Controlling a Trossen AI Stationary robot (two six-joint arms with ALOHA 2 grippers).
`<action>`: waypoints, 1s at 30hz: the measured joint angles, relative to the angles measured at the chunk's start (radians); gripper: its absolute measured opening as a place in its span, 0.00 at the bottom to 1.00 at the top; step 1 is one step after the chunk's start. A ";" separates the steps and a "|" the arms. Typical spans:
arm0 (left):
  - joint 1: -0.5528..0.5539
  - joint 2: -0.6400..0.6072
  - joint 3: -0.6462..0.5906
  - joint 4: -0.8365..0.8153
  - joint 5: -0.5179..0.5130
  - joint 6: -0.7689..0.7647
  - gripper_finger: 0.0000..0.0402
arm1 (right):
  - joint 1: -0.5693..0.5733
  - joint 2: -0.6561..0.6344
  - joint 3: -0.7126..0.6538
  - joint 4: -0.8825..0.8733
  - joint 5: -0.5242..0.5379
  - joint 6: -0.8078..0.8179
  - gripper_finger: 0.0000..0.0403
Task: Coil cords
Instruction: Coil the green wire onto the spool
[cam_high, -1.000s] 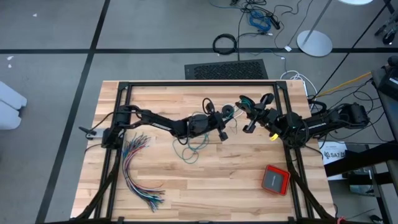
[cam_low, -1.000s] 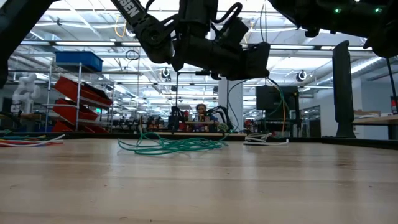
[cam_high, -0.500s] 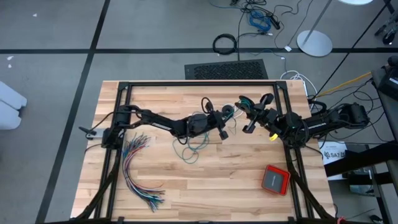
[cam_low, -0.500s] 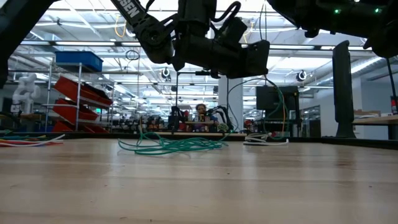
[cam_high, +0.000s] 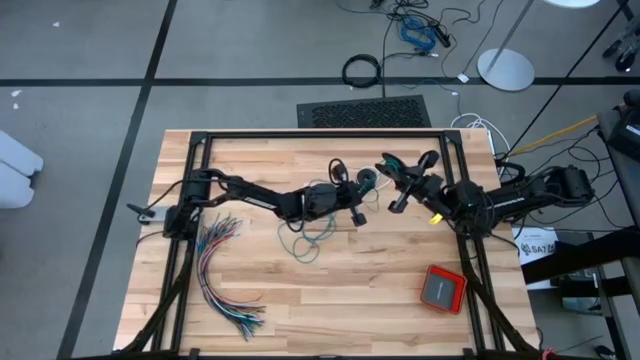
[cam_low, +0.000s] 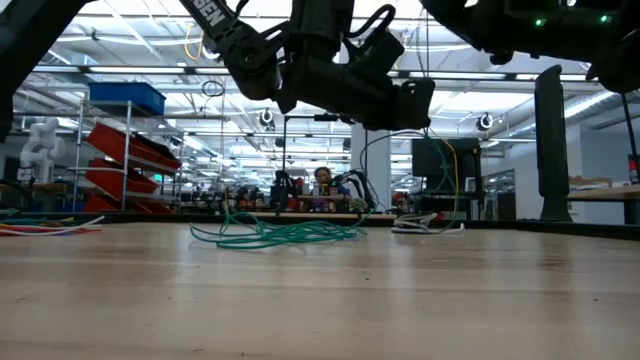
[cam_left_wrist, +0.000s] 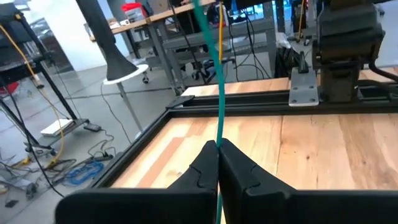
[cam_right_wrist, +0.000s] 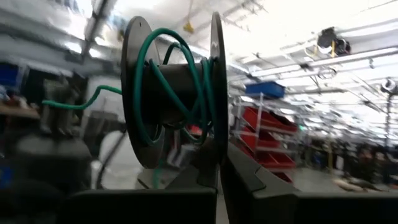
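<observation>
Jaws on both arms are closed. Seen from above, the left gripper (cam_high: 357, 212) hangs near the counter's centre, its two dark fingers (cam_left_wrist: 205, 163) pinched together on the teal-green cord (cam_left_wrist: 219, 93). The right gripper (cam_high: 398, 196) sits just beside it toward three o'clock, clamped on the edge of a small black spool (cam_right_wrist: 174, 93) that already carries a few turns of the same cord. From the left pinch the cord runs up and away toward the spool, looking fairly taut. The rest of it lies as a loose green tangle (cam_high: 305, 236) on the wooden counter (cam_high: 400, 310), toward seven o'clock of the left gripper and touching the boards. A black cord cannot be made out with certainty. A fanned bundle of many-coloured wires (cam_high: 222, 268) lies well apart toward eight o'clock, and a small red-edged box (cam_high: 442, 288) rests toward four o'clock. The cord looks thin, light and limp, likely to slip through a slack pinch and to snag on its own loops, so a firm hold on a free straight stretch near the spool seems the best place to take it.
</observation>
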 joint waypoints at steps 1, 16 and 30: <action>0.000 0.000 0.007 -0.013 0.003 0.001 0.00 | -0.002 0.000 0.000 -0.014 0.020 -0.006 0.00; 0.016 0.000 0.154 -0.336 0.057 0.028 0.00 | -0.060 0.000 0.000 -0.141 0.038 0.031 0.00; 0.061 0.000 0.137 -0.423 0.149 -0.054 0.00 | -0.057 0.000 0.001 -0.190 0.036 0.073 0.00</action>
